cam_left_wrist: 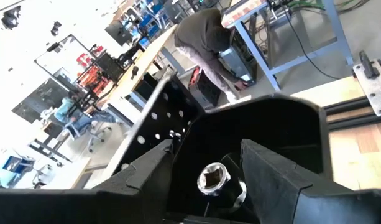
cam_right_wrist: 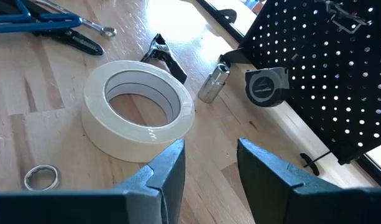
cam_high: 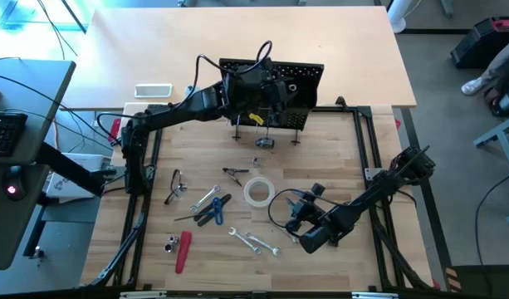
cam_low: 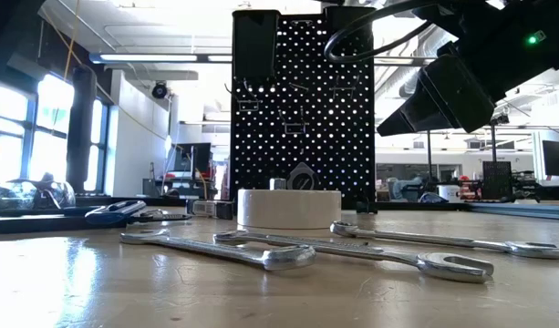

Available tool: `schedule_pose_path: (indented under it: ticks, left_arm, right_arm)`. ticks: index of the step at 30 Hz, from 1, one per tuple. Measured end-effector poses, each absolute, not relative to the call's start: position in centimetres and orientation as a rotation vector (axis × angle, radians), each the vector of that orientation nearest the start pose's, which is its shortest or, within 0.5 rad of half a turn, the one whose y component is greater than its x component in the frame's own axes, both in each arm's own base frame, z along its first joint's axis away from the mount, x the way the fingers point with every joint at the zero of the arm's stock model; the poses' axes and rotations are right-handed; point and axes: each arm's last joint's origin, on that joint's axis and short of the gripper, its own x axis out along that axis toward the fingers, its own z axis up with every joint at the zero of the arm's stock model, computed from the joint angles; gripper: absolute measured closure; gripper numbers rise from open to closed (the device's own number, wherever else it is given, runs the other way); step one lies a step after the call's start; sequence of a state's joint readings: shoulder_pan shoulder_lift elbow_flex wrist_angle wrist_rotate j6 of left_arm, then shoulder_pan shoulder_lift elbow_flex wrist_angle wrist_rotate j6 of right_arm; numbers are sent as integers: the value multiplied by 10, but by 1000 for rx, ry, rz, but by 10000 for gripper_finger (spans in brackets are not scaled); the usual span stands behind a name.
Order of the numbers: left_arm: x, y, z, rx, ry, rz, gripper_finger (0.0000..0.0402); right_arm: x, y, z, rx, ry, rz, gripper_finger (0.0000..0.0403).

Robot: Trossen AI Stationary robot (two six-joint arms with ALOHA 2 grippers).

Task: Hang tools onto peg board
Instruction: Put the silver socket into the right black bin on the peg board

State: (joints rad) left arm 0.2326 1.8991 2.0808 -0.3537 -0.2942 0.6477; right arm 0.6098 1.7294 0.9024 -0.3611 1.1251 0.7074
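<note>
1. Our left hand (cam_high: 266, 90) is up at the peg board (cam_high: 304, 79), its two fingers spread apart with nothing clamped between them. In the left wrist view a small silver socket (cam_left_wrist: 214, 178) sits in a black bin (cam_left_wrist: 265, 124) just beyond the fingertips, apart from both fingers, so we judge it released there.

2. Our right hand (cam_right_wrist: 207, 163) waits low over the counter (cam_high: 204, 166), fingers parted and empty, with the white tape roll (cam_right_wrist: 138, 109) just ahead of it.

3. We judge the tape roll light, rigid in its ring and a little slick on its outer face. One finger inside the hole and one outside, pinching the wall, looks the surest hold; it should then drop over a hook.

4. Past the roll, toward the board, lie a second silver socket (cam_right_wrist: 213, 84) and the small tape measure (cam_right_wrist: 264, 86), close by the board's foot. The socket is smooth, round and likely to roll; we would pinch it across its sides. The tape measure looks compact and heavier; we would grip its flat faces.

5. Nearer our right hand lie the silver wrenches (cam_high: 254, 242): stiff, thin, flat on the wood, hard to get under. We would take each by mid-shank, leaving the ring end free for a hook.

6. Farther off lie the blue-handled pliers (cam_high: 212, 211) and the red-handled tool (cam_high: 183, 252); their coated handles should give a good grip.
</note>
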Motion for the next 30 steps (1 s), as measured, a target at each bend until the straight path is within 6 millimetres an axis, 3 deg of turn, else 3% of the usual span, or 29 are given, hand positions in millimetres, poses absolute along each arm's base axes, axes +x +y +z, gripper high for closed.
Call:
schedule_pose_path:
  ticks: [9, 18, 23, 30]
  left_arm:
    - [399, 87, 462, 646, 298, 432, 220]
    - [364, 55, 489, 696, 312, 439, 220]
    - [335, 33, 503, 719, 366, 450, 220]
    - [282, 12, 511, 632, 497, 449, 220]
  right_arm:
    - [263, 152, 150, -264, 553, -661, 263]
    - [277, 153, 154, -217, 555, -573, 263]
    - [294, 139, 158, -134, 564, -525, 263]
    - [320, 102, 164, -41, 543, -524, 263]
